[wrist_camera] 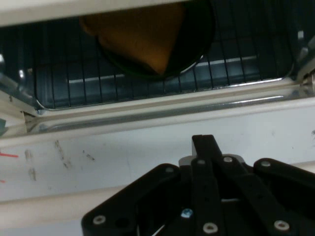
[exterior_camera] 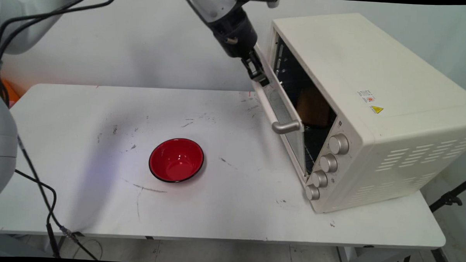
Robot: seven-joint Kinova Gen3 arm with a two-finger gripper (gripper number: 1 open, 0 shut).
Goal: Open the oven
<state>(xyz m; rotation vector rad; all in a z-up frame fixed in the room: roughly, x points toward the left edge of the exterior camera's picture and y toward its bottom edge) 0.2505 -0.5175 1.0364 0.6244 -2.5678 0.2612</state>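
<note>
White surface (exterior_camera: 82,114) carries a red bowl (exterior_camera: 176,160) and cream toaster oven (exterior_camera: 373,108); claw (exterior_camera: 262,78), fingers pressed together, touches its half-open door (exterior_camera: 282,109); toast (wrist_camera: 140,44) inside.

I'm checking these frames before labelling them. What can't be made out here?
- Brown item inside the oven: the door and the hand view's top edge hide part of it; identity unclear.
- Oven's warning stickers: too small.
</note>
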